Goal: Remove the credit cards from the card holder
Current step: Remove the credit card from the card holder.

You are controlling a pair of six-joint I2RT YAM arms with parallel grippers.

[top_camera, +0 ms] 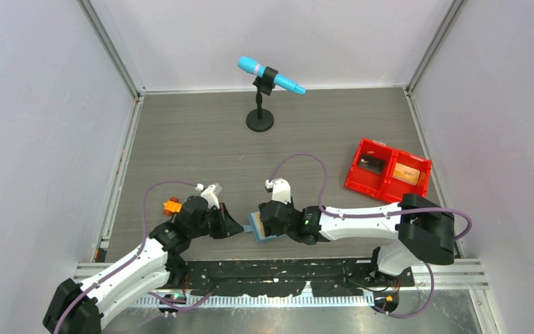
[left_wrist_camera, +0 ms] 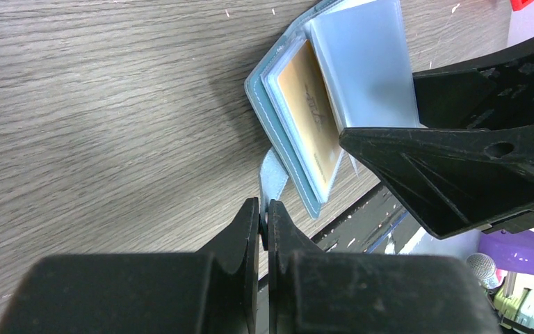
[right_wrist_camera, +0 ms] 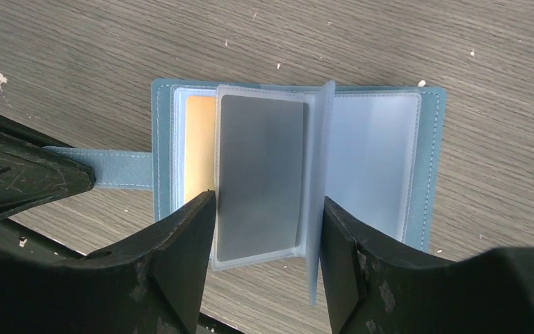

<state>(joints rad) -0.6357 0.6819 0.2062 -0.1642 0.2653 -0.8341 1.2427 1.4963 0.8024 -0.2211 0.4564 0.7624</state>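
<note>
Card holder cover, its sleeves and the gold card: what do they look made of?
Card holder cover: matte teal faux leather or fabric, with stitched edges. Sleeves: soft frosted clear plastic; a grey card shows through. Gold card: probably smooth plastic, slightly glossy, though the sleeve blurs it.

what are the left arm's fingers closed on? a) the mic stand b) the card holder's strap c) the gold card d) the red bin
b: in the left wrist view the left fingers are shut on the teal strap that sticks out from the open card holder, while the gold card sits in its sleeve, untouched.
</note>
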